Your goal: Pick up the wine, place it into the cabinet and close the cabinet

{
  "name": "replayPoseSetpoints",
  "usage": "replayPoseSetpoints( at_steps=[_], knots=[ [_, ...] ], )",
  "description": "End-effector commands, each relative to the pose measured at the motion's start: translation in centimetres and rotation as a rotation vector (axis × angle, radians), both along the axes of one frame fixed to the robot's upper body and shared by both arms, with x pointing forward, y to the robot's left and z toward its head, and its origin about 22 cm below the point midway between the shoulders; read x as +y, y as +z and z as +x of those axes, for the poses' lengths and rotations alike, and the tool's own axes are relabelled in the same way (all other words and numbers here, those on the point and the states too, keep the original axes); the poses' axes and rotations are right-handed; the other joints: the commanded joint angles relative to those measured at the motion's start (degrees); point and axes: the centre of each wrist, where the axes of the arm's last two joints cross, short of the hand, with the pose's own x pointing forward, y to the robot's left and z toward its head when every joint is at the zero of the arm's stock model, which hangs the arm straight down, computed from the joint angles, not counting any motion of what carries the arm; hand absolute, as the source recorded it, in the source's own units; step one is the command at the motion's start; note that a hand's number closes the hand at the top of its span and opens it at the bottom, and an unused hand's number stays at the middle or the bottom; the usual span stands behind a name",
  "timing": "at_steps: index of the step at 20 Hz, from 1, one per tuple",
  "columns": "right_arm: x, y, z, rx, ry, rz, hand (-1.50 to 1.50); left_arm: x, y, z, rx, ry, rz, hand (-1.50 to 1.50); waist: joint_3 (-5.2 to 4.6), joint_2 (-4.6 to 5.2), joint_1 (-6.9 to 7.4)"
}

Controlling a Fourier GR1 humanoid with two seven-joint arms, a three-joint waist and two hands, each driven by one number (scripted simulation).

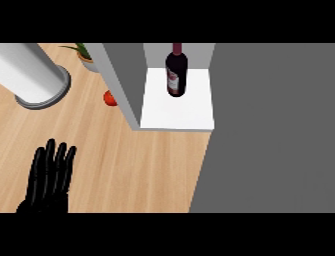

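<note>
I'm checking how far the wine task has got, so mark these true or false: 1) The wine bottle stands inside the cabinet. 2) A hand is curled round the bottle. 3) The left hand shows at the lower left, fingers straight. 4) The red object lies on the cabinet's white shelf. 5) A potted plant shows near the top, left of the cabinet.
1) True: the wine bottle stands upright on the white shelf of the cabinet.
2) False: no hand touches the bottle.
3) True: the left hand shows there, open, above the wooden counter.
4) False: the red object lies on the counter, left of the cabinet's side wall.
5) True: the potted plant shows there.
</note>
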Motion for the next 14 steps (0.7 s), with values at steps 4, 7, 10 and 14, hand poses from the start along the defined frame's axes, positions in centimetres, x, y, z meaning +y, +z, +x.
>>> replayPoseSetpoints(
  at_steps=[4, 7, 10, 14],
  knots=[
    [3.9, 1.6, -1.7, 0.033, 0.192, 0.141, 1.5, 4.0, 1.3, -0.4, -0.015, 0.025, -0.007, -1.5, -0.23, 0.0, 1.21],
    [4.8, 2.0, -0.4, 0.021, 0.171, 0.148, 1.5, 4.9, 1.9, -0.9, -0.003, -0.006, 0.0, -1.5, -0.24, 0.19, 2.15],
    [6.7, 2.3, -0.1, 0.043, 0.197, 0.125, 1.5, 6.4, 1.5, -1.2, -0.012, -0.003, 0.005, -1.5, -0.25, 0.14, 2.18],
    [9.5, 2.6, 0.9, 0.021, 0.16, 0.125, 1.5, 8.3, 2.2, -1.7, -0.002, -0.001, 0.002, -1.5, -0.15, 0.15, 2.16]
  ],
)
